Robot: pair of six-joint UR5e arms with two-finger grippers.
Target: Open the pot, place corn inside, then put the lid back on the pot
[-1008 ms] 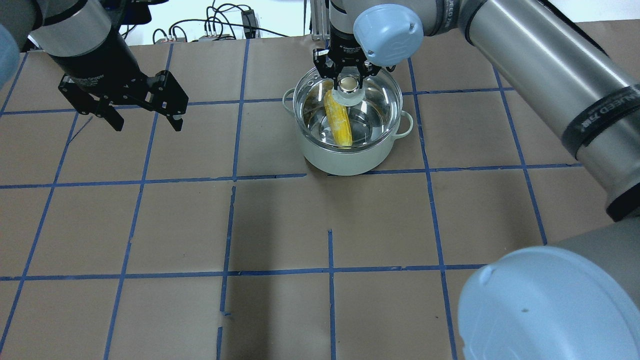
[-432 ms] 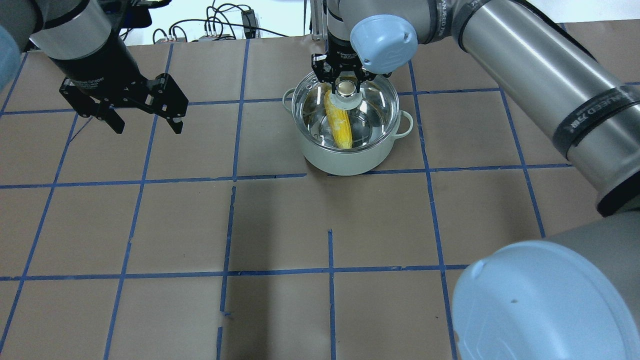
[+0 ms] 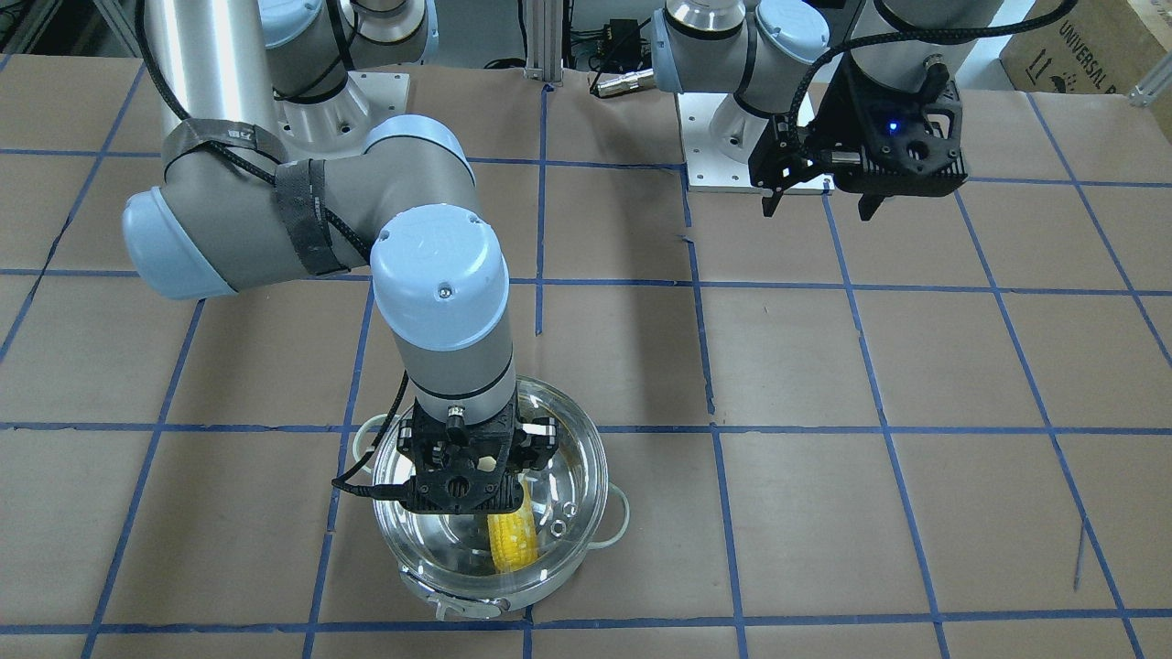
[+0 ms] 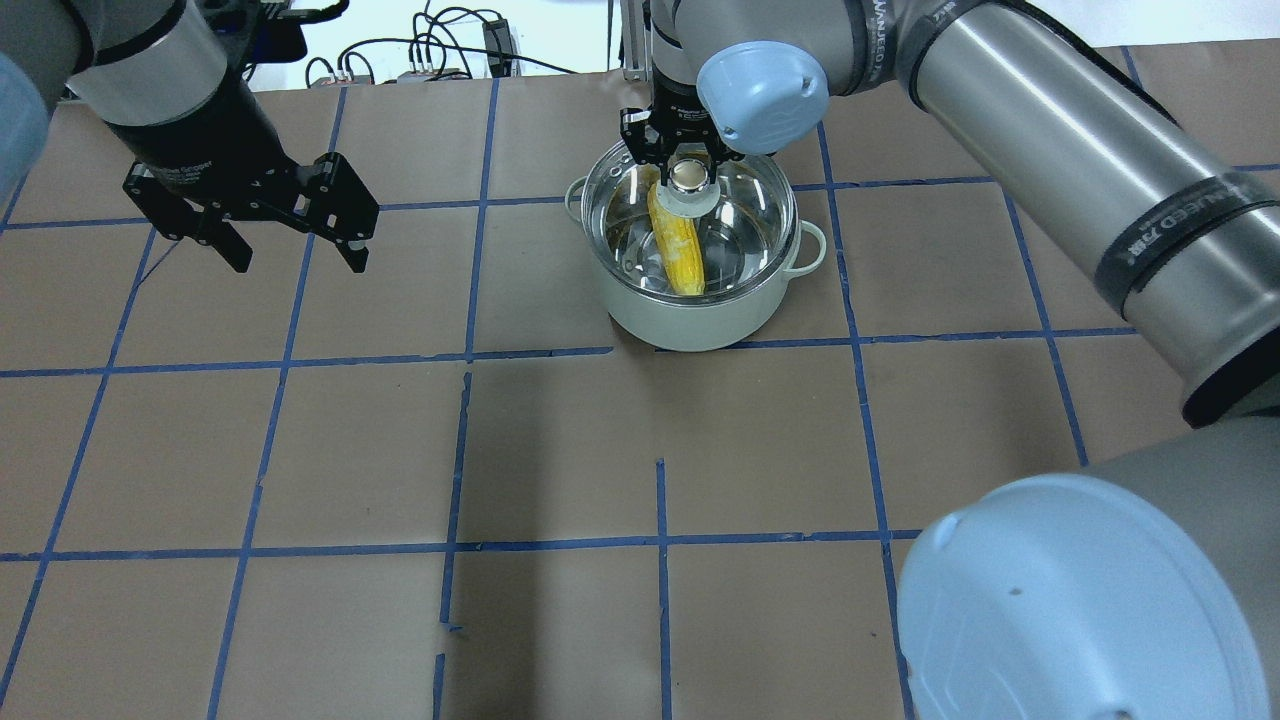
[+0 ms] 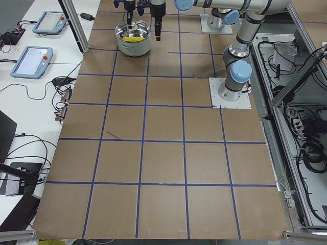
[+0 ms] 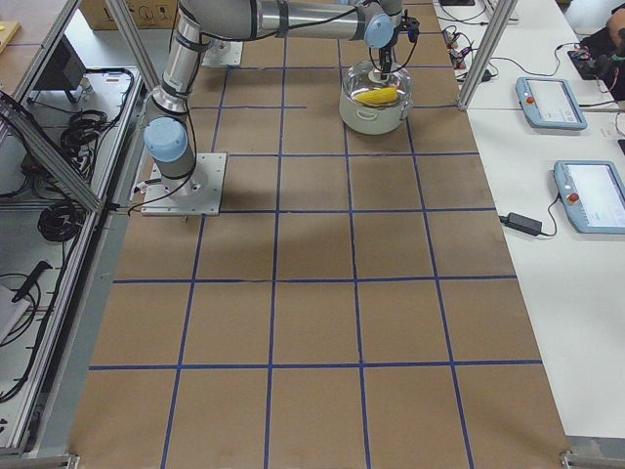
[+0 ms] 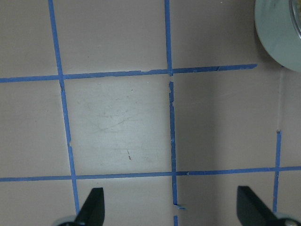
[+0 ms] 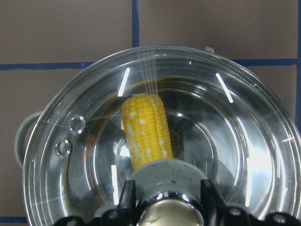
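The right gripper (image 4: pixel 688 172) pinches the knob (image 8: pixel 165 215) of the lid (image 4: pixel 745 215), which sits straight below it and looks almost down on the pot (image 4: pixel 690 325), where the corn (image 4: pixel 678 250) lies near to far, and the left gripper (image 4: pixel 297 258) hangs far off left, jaws wide apart

The lid (image 4: pixel 745 215) spans the mouth of the pot (image 4: pixel 690 325), barring the way down to the corn (image 4: pixel 678 250); the right gripper (image 4: pixel 688 172), clamped on the knob (image 4: pixel 688 180), and its arm (image 4: pixel 1050 130) fill the space above. Bare table (image 4: pixel 560 450) lies between the pot and the left gripper (image 4: pixel 298 250), spread-jawed, well apart.
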